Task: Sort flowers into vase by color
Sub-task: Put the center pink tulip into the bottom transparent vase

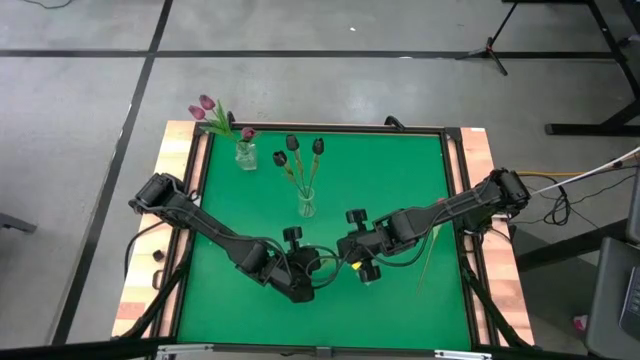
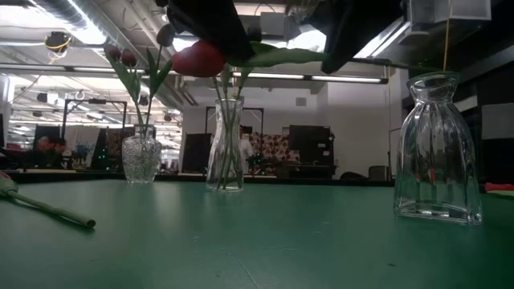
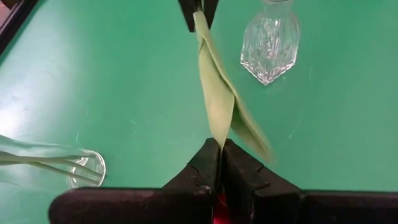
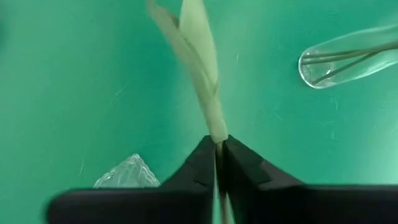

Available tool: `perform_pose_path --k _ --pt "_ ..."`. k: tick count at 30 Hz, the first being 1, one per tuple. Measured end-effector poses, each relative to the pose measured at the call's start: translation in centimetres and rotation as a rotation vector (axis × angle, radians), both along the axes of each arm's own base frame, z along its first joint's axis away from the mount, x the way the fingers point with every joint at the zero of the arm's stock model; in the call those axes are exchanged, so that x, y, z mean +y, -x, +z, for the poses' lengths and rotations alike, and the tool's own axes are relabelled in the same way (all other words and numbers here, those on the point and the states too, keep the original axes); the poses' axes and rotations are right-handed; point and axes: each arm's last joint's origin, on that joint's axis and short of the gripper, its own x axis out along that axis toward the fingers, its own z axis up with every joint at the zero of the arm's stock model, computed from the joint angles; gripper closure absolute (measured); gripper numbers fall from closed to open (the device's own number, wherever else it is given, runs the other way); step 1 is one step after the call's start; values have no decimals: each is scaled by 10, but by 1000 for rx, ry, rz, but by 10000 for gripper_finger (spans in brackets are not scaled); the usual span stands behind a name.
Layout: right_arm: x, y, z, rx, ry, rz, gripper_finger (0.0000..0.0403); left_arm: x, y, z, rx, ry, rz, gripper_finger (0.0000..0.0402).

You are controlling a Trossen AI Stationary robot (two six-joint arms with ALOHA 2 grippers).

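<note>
A red tulip [image 2: 199, 58] with a pale green leaf [image 3: 217, 93] hangs above the table's near middle, held between my two grippers. My left gripper [image 3: 221, 149] is shut on it beside the red head. My right gripper [image 4: 219, 144], facing the left one [image 1: 312, 278] from the right [image 1: 352, 256], is shut on the leaf's other end. An empty glass vase [image 2: 438, 152] stands on the table just under them. Farther back, one vase [image 1: 307, 205] holds dark tulips and another [image 1: 245, 155] holds mauve ones. My left gripper pinches the tulip between its two fingers where leaf and stem [image 3: 219, 134] leave the red head [image 3: 217, 208], which shows behind the fingers. The fingers slant down from the table's left. The flower is lifted clear of the table and runs across to the other gripper. My right gripper pinches the folded leaf and stem [image 4: 216, 132] between its two fingers, away from the head. The fingers come steeply from above, slanting in from the table's right. This part of the flower is clear of the table, above the empty vase [image 4: 127, 174].
A loose stem [image 1: 435, 250] lies on the green mat at the right. Another flower [image 2: 48, 209] lies flat on the mat in the low view. A raised dark frame [image 1: 455, 180] borders the mat. Bare mat spreads at the far right.
</note>
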Motion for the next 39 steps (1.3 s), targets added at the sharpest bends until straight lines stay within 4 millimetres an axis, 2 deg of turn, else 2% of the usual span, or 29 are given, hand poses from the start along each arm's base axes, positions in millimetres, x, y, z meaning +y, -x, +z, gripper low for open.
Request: perform_pose_path --k 2,6,10,16,20,25,29,32,35,39 --pt "0 0 0 4 1 6 392 0 0 0 3 -16 -10 390" --pt "0 0 0 5 2 4 386 -2 1 1 -5 -44 -11 384" --pt "0 0 0 0 1 6 395 -8 3 5 12 -59 -62 355" --pt "0 0 0 0 16 24 397 -18 13 28 45 -107 -56 299" --pt "-2 0 0 -11 72 29 393 -28 26 46 77 -90 -21 273" --pt "-23 -5 2 -10 110 19 398 -47 48 65 78 -74 -10 263" --pt "-44 -1 19 -46 44 -29 396 -69 68 68 -20 -194 -41 263" --pt "-53 11 37 -82 24 -44 399 -82 81 70 -97 -257 -47 263" --pt "-59 33 63 -149 55 -101 399 -90 91 72 -176 -298 -29 263" --pt "-61 78 98 -297 44 -159 400 -100 104 75 -290 -334 -4 263"
